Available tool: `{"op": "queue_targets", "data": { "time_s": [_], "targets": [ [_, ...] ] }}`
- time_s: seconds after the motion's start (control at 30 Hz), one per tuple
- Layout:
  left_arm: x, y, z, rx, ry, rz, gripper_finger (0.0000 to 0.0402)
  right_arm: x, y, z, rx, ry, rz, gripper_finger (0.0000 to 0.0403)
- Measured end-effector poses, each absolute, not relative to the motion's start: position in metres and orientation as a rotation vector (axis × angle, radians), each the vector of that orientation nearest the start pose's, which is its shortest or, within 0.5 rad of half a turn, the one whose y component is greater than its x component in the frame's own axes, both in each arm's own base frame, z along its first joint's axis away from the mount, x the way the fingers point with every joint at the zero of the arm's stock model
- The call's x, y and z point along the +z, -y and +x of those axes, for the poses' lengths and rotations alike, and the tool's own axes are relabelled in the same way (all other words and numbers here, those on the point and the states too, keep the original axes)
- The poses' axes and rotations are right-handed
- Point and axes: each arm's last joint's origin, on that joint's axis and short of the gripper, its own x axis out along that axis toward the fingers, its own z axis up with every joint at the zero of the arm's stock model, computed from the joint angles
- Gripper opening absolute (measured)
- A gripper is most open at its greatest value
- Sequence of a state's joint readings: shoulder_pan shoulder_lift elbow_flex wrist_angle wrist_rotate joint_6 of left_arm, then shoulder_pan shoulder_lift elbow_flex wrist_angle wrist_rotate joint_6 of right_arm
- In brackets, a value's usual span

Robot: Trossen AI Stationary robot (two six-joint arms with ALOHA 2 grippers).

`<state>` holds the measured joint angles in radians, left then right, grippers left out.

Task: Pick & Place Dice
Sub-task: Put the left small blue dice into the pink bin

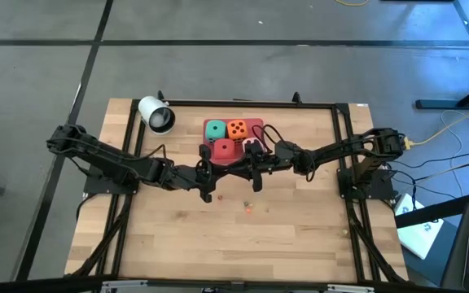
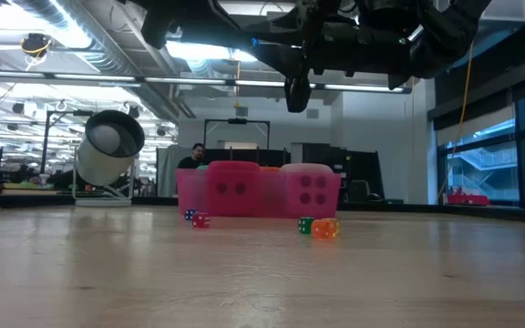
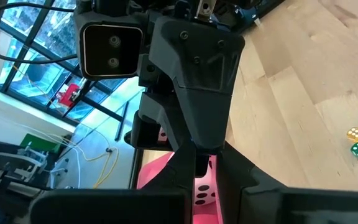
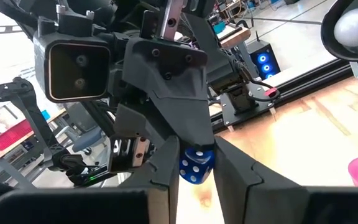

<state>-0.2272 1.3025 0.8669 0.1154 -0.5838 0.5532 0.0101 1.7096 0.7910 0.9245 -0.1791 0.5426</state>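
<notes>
Dice sit on the wooden table, packed in the pink tray: teal die, orange die, red die, pale pink die. Both pincers hang at six o'clock from them, up off the wood. The left gripper looks nearest the red die and the right gripper nearest the pale pink one. A small blue die shows between the right fingers. The right pincer is squeezed on it, and the left one is nearly shut.

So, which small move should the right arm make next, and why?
Probably it should ease the right gripper back from the left gripper and toward the pink tray. Its jaws seem to hold a small blue die, and the two grippers meet almost nose to nose above the table, beside that tray.
</notes>
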Motion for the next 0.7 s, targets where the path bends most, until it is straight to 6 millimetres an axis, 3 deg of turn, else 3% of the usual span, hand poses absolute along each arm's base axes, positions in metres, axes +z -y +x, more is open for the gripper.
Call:
{"op": "queue_targets", "data": {
  "time_s": [0.7],
  "targets": [
    [0.283,0.061,0.277,0.216,-0.352,0.618,0.0188,0.207,-0.009,0.349,0.188,-0.046,0.536,0.0072]
  ]
}}
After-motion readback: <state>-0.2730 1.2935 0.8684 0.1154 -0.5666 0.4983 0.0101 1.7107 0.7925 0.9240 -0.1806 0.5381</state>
